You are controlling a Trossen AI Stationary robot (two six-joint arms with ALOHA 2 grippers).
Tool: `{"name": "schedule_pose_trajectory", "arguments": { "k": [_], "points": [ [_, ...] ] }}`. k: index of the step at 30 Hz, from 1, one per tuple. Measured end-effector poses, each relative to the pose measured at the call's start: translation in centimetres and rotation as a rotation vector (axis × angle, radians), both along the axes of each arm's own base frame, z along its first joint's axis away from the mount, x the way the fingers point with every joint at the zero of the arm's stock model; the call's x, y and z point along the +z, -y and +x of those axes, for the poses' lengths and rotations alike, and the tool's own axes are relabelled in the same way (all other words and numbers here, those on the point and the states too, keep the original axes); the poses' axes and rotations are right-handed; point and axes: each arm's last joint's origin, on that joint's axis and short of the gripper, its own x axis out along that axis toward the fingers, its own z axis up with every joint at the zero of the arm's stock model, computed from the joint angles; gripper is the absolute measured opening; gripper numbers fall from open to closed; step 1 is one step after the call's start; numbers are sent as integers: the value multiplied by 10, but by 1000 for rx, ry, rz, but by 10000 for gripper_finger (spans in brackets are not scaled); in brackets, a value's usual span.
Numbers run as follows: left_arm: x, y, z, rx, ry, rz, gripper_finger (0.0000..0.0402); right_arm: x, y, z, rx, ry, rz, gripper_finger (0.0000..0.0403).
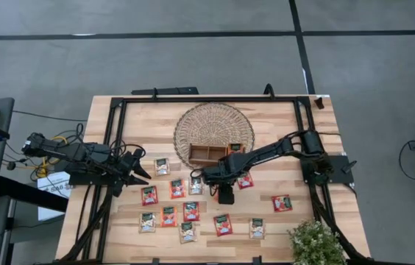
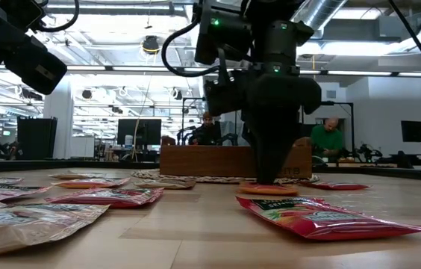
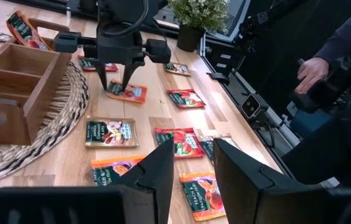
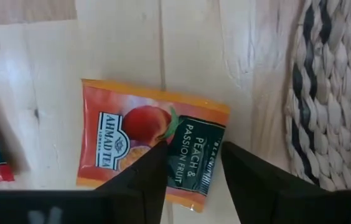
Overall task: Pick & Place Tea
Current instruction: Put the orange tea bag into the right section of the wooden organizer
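While the right claw (image 4: 191,163) hangs point-down over an orange peach sachet (image 4: 154,146), its two fingers are spread, one tip over the sachet's middle and the other just past its dark end; nothing is pinched yet. In the high view this sits at centre frame, just below the wooden tray (image 1: 209,154) that rests on the round woven mat (image 1: 215,129). The low view shows the fingertips right at the sachet's face, but contact cannot be told.

Left claw (image 3: 193,163) waits at the left of the tabletop (image 1: 288,221), fingers apart and empty, aimed across the sachets.

Other tea sachets (image 1: 191,211) lie flat and scattered over the lower middle of the high view, none overlapping the target. One packet (image 3: 25,30) appears to stand in the tray's far end.

Judgement for the step: the sachet is thin and flat, so the fingers should press down to the wood and straddle a short edge before closing, lest they skate over the foil. Lift straight up, then carry over the tray wall into a compartment. The mat's raised rim, just beside the sachet, may catch a finger.
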Motion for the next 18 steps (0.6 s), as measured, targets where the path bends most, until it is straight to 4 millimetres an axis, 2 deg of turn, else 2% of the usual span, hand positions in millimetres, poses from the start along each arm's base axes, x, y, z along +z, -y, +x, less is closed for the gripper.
{"name": "schedule_pose_trajectory", "arguments": {
  "k": [5, 18],
  "points": [
    [0, 0, 0, 0, -3, 1, 103, -5, -2, 0, -4, -17, -2, 126],
    [0, 0, 0, 0, -2, 1, 103, 2, -3, 5, -4, 2, 3, 30]
  ]
}}
